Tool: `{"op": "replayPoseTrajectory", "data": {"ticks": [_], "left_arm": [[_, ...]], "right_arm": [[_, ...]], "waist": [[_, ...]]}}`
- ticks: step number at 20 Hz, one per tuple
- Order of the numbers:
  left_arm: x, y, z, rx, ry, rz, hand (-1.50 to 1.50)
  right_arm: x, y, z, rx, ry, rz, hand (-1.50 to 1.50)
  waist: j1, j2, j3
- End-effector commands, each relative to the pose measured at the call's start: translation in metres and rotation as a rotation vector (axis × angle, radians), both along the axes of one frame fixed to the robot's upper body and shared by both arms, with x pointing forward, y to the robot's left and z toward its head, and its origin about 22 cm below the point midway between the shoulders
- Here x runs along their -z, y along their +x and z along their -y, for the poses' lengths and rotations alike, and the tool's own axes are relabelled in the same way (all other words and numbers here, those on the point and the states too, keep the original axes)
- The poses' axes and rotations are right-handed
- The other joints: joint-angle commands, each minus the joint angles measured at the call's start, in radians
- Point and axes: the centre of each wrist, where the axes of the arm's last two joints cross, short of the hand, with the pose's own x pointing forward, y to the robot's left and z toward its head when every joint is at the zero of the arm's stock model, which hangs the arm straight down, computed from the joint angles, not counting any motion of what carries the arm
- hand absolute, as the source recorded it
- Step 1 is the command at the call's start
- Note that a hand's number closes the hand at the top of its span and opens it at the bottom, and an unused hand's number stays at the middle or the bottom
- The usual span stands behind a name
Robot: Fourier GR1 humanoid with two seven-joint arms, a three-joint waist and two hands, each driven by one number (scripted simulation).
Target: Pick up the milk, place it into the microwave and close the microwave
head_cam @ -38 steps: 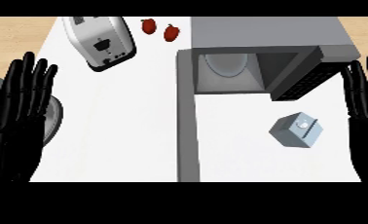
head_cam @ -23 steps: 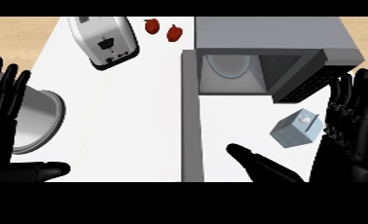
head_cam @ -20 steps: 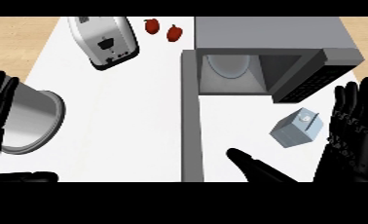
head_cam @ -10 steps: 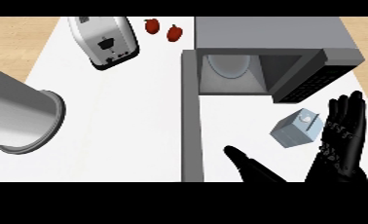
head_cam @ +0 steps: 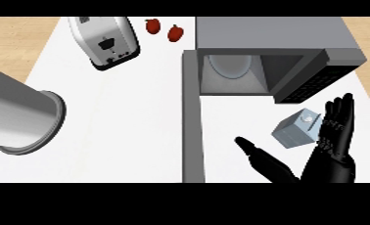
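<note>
The right hand (head_cam: 329, 163) is held flat, fingers (head_cam: 338, 119) straight and spread, nothing gripped. The milk (head_cam: 292, 131) is parked on the white tabletop (head_cam: 130, 121) just beside them, thumb side. The open microwave (head_cam: 274, 35) is seen beyond the fingertips, wooden floor (head_cam: 22, 38) at the edges.

Right hand (head_cam: 329, 164), lower right of the frame: open, fingers (head_cam: 338, 119) straight and pointing toward the top edge, thumb (head_cam: 262, 159) splayed out to the left. Metal container (head_cam: 25, 116), grey, at the left edge; left hand out of frame
</note>
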Motion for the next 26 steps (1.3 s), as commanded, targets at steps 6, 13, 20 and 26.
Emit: {"op": "replayPoseTrajectory", "data": {"ticks": [6, 13, 20, 26], "left_arm": [[0.005, -0.029, -0.012, 0.019, -0.009, -0.012, -1.50], [-0.010, -0.023, -0.035, -0.012, 0.000, 0.003, -1.50], [0.001, -0.029, -0.023, -0.008, -0.003, 0.001, -1.50], [-0.001, -0.041, 0.003, 0.005, -0.001, 0.008, -1.50]], "right_arm": [[0.061, 0.005, 0.035, 0.125, 0.025, -0.048, -1.50], [0.105, -0.019, 0.067, 0.155, 0.052, -0.103, -1.50], [0.134, -0.022, 0.111, 0.137, 0.079, -0.088, -1.50], [0.165, -0.033, 0.104, 0.110, 0.075, -0.083, -1.50]], "waist": [[0.003, -0.001, 0.001], [-0.004, -0.001, 0.001], [-0.002, 0.000, 0.000], [-0.002, -0.001, 0.000]]}}
